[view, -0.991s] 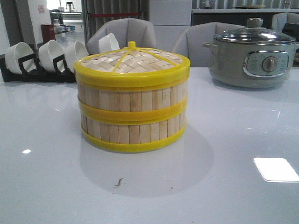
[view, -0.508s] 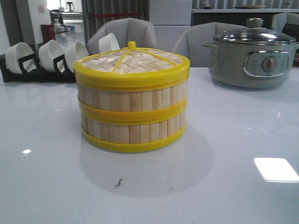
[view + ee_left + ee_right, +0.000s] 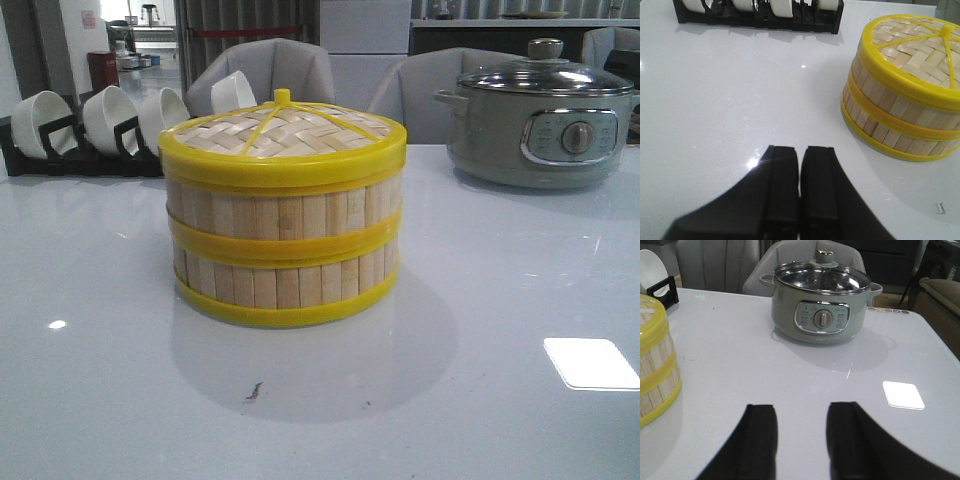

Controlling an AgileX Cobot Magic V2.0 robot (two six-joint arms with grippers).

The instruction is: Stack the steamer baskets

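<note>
- While the glossy white table [image 3: 520,300] carries it mid-surface, the stack of two round bamboo-slat steamer baskets with yellow plastic rims [image 3: 283,255] stands upright, one on the other.
- The woven bamboo lid with its yellow rim and knob [image 3: 283,130] sits flush on top.
- Left black gripper [image 3: 800,172]: jaws pressed together, holding nothing, above bare table near the stack.
- Right black gripper [image 3: 801,432]: jaws spread wide, empty, apart from the stack.
- Behind, the grey electric pot with glass lid [image 3: 540,115] and white ceramic bowls in a black rack [image 3: 100,125].
</note>
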